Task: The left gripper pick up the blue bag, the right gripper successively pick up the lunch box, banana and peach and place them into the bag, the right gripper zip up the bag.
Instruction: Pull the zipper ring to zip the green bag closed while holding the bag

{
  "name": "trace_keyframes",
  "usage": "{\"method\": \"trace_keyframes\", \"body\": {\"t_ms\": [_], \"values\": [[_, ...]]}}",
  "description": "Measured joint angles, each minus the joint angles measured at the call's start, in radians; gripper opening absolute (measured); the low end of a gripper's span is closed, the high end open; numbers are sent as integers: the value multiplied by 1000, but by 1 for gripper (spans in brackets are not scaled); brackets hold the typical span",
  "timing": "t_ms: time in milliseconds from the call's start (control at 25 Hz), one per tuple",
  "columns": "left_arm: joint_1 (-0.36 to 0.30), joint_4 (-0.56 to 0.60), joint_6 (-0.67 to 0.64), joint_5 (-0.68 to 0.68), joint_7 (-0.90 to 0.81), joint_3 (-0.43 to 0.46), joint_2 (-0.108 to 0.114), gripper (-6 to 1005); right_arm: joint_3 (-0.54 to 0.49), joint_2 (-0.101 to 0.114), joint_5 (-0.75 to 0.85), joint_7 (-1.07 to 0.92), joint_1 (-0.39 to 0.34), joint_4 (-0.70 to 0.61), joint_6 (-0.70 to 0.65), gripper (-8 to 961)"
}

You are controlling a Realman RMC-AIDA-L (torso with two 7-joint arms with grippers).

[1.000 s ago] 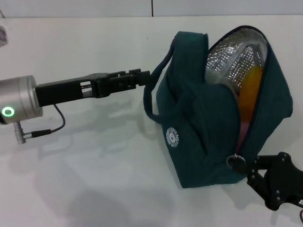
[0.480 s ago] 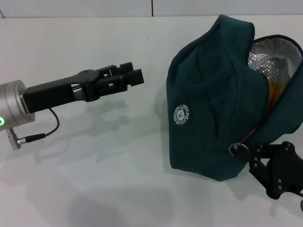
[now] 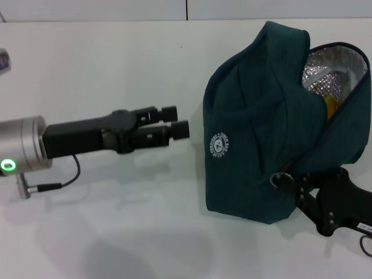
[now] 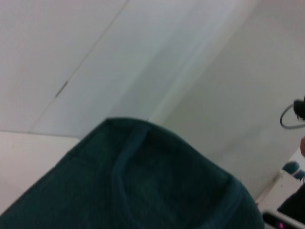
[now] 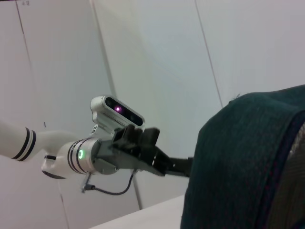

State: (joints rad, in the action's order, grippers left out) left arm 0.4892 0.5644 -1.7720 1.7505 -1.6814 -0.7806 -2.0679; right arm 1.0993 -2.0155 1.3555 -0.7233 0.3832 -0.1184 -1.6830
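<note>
**Right gripper at the zipper pull, left gripper off the bag**

Right gripper (image 3: pixel 293 185) sits at the near right corner of the white tabletop (image 3: pixel 116 232), its black fingers closed on the metal ring of the zipper pull (image 3: pixel 283 179) at the lower end of the bag's opening. The dark teal-blue insulated bag (image 3: pixel 261 128) stands toward the right edge of the tabletop, round white logo (image 3: pixel 218 145) facing the robot. Its zip is undone along the right side, showing silver foil lining (image 3: pixel 328 70) and a patch of orange-yellow inside (image 3: pixel 331 106); which item that is cannot be told.

The left gripper (image 3: pixel 177 123) hangs over the middle of the tabletop, pointing at the bag's left side, just short of the fabric and holding nothing. Its two fingers stand fully apart. A green ring light (image 3: pixel 7 165) glows on the arm's silver wrist near the left edge.

From the right wrist view, the left gripper (image 5: pixel 178 167) reaches toward the bag (image 5: pixel 248 162).
</note>
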Motion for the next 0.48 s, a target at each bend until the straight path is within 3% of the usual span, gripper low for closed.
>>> {"method": "trace_keyframes", "body": {"t_ms": [320, 480], "values": [[-73, 0, -1, 59, 107, -5, 2, 885, 12, 0, 13, -41, 46, -10, 17, 9], [-110, 0, 3, 98, 202, -3, -11, 885, 18, -1, 13, -67, 67, -32, 26, 10]]}}
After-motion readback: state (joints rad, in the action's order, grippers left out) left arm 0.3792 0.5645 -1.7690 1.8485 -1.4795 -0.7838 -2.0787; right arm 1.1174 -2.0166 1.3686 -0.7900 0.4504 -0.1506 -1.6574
